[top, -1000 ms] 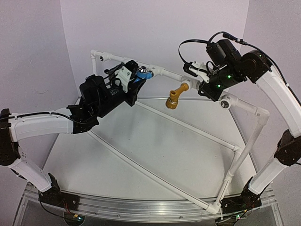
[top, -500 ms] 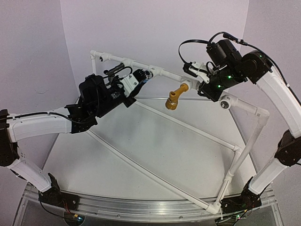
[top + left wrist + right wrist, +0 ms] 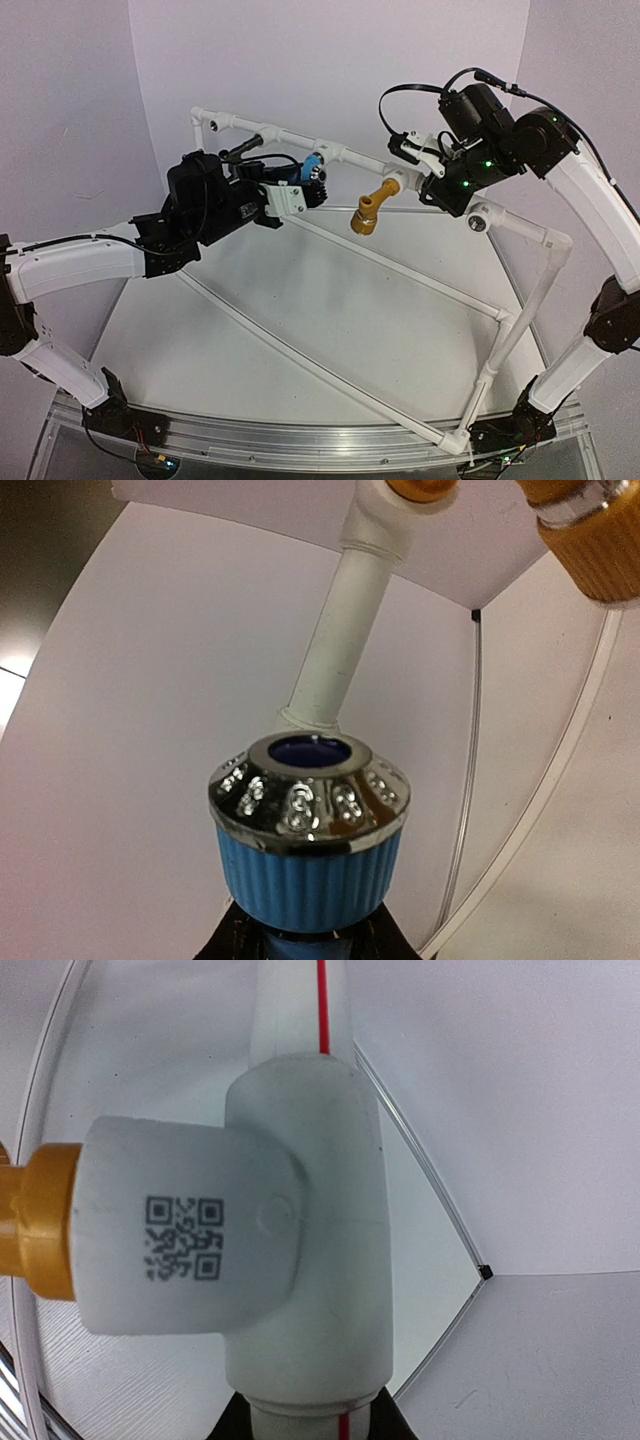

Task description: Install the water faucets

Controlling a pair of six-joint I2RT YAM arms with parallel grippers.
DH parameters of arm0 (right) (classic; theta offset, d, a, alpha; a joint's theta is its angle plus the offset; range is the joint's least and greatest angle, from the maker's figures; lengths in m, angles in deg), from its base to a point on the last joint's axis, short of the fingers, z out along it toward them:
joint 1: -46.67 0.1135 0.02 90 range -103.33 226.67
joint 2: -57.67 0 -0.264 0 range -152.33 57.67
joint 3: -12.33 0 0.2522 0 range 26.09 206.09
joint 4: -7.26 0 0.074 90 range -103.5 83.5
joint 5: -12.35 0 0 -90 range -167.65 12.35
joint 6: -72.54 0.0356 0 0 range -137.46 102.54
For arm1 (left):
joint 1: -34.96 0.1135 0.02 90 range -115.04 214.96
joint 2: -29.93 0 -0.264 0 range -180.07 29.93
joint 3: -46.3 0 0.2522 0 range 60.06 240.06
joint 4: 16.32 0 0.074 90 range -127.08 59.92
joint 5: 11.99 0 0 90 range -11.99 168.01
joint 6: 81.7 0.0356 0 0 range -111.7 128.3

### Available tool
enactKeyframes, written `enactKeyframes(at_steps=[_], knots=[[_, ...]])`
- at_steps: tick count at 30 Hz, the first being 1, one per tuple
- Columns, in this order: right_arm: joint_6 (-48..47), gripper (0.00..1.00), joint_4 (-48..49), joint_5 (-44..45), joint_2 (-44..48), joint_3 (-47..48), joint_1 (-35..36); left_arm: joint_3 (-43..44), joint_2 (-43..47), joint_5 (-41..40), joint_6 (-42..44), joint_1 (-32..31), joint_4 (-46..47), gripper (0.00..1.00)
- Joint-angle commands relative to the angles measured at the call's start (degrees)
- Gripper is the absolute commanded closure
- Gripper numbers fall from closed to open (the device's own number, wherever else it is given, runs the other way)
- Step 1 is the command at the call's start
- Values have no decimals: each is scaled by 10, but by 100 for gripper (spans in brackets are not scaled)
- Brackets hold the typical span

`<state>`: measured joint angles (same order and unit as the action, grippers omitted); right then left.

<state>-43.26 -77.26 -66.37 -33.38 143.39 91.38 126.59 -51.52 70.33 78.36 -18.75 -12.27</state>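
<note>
My left gripper (image 3: 298, 190) is shut on the blue faucet (image 3: 313, 168), holding it just below a fitting on the white pipe frame's (image 3: 365, 160) top rail; I cannot tell if they touch. In the left wrist view the faucet's blue ribbed collar and chrome ring (image 3: 308, 830) rise from between my jaws. The mustard-yellow faucet (image 3: 371, 207) sticks out of a white tee fitting (image 3: 300, 1250); its end shows in the left wrist view (image 3: 590, 530). My right gripper (image 3: 424, 168) is shut on the pipe at that tee. The black faucet (image 3: 243, 151) sits on the top rail at the left.
The white pipe frame runs across the table, with a diagonal pipe (image 3: 400, 265), a curved front pipe (image 3: 300, 360) and a right upright (image 3: 520, 320). Purple walls close the back and sides. A metal rail (image 3: 300, 445) borders the near edge.
My left wrist has rotated and shifted a little right and down with the blue faucet. The right arm and the yellow faucet have not moved.
</note>
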Motion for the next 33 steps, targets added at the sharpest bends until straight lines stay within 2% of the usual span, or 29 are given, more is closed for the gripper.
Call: enactKeyframes(at_steps=[1, 12, 20, 33], knots=[[52, 100, 46, -44, -5, -8, 12, 12, -25, 39, 108, -10, -196, 100], [50, 100, 47, -31, 2, -17, 13, 43, -19, 42, 146, -4, -262, 90], [51, 100, 48, -26, 5, -22, 12, 48, -14, 24, 122, -4, -246, 64], [51, 100, 49, -21, -1, -15, 12, 54, -4, -5, 108, -3, -213, 46]])
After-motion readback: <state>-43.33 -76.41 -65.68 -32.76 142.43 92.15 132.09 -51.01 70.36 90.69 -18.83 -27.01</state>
